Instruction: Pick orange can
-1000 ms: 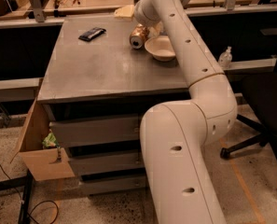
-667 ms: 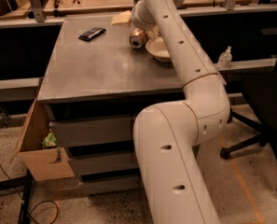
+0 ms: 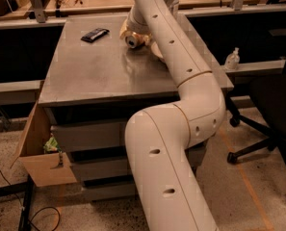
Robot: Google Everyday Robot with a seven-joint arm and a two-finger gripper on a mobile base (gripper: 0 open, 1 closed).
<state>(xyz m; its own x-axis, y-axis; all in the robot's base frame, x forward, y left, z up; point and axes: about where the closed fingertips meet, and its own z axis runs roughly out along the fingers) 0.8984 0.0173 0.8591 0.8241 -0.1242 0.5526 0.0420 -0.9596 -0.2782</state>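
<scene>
Orange can (image 3: 132, 41) is lying on its side on the table (image 3: 94, 71), between the end effector's closing fingers, whose grip cannot be told; a glancing touch could be sending it rolling.

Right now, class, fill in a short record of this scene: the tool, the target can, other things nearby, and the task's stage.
tool: at the arm's end, low over the far side of the table, at the can
orange can: on its side, round end toward the camera
black bar: flat, left of the can, apart
cardboard box: below the table's left edge
stage: can appears to rest on the table
</scene>
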